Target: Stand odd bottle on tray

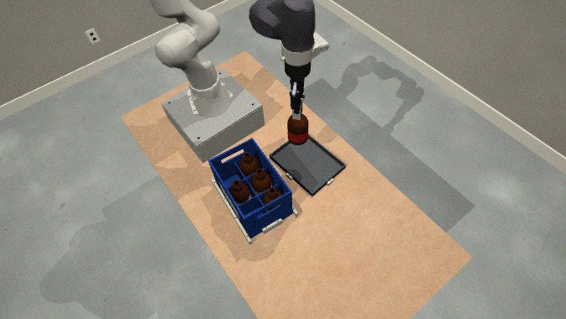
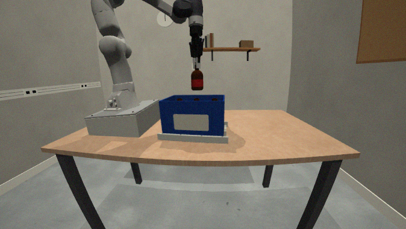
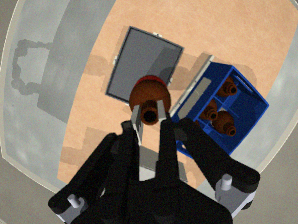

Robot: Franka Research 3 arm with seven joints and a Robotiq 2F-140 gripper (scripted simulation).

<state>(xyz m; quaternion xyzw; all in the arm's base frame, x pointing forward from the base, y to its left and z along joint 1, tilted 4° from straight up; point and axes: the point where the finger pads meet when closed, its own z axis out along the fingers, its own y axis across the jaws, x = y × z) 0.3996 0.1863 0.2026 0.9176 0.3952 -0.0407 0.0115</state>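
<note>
My end effector [image 1: 296,110] is clamped on the neck of the red-banded bottle [image 1: 297,129], which hangs upright directly beneath it, above the tray's [image 1: 319,185] near-base edge.

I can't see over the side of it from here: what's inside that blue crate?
The blue crate holds four brown bottles standing in its compartments, and two compartments look vacant. The crate's walls hide the bottles' lower parts. A fifth bottle hangs from the gripper.

Five bottles [image 1: 298,128] (four crated), one crate [image 1: 269,216], seemingly one tray [image 1: 332,172].
</note>
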